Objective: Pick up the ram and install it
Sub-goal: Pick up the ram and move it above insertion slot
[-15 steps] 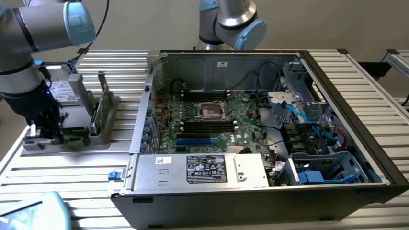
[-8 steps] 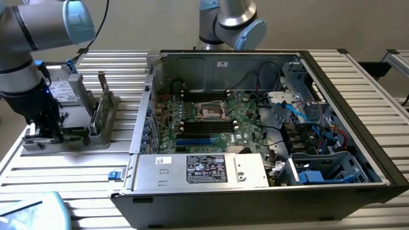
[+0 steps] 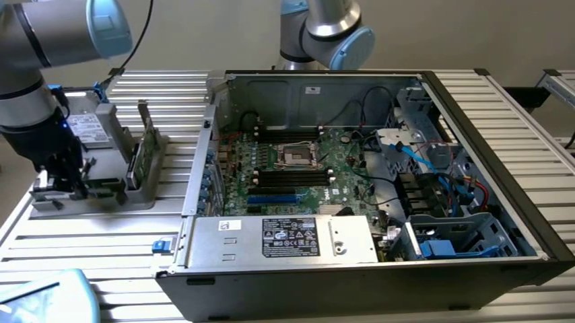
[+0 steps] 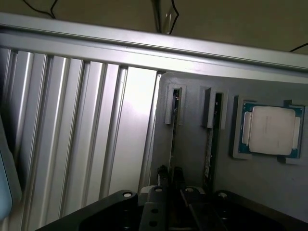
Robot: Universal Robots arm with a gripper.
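Note:
The ram (image 4: 173, 130), a thin green stick seen edge-on, stands in a slot of the grey holder (image 4: 192, 159). My gripper (image 4: 170, 174) sits at its near end, the jaws drawn in narrow on either side of the stick's upper edge and shut on it. The stick is still level in its slot. In the exterior view my gripper (image 3: 63, 185) is low over the left end of the holder (image 3: 134, 196), left of the open computer case. The green motherboard (image 3: 306, 168) lies inside the case, with dark memory slots (image 3: 287, 177) near its middle.
A second stick (image 4: 211, 139) stands in the neighbouring slot, and a square silver processor (image 4: 272, 130) lies beside it. Upright plates (image 3: 144, 145) rise at the holder's right end. The case wall (image 3: 202, 161) is close by. Another arm (image 3: 324, 30) stands behind the case. Slatted tabletop (image 4: 72, 144) surrounds the holder.

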